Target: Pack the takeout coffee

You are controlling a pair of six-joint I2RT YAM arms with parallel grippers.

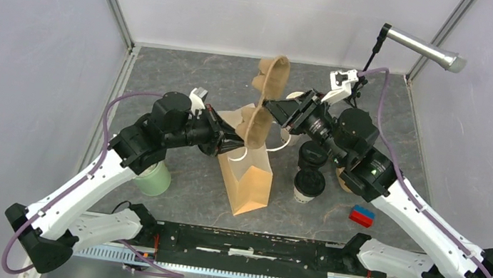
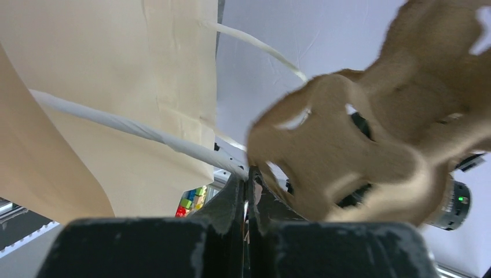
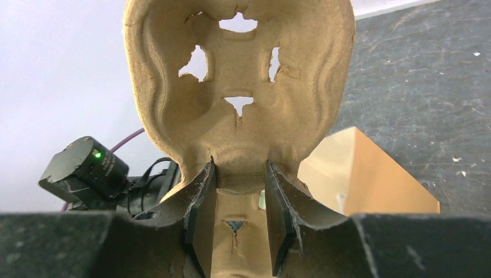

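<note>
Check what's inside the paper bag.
Inside the paper bag nothing shows: the cup carrier, clamped by the right gripper, hangs over its mouth; the left gripper pinches a white handle. Lidded cups stand beside it.

Bright even light, soft shadows; wrist-view foregrounds blurred.

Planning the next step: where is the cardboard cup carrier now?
Top view, centre: the cup carrier stands on edge in the right gripper, next to the paper bag's top edge.

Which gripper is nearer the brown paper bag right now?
Left. The left gripper is shut on the paper bag, at its top edge by the white handle. The right gripper holds the cup carrier upright over the bag.
</note>
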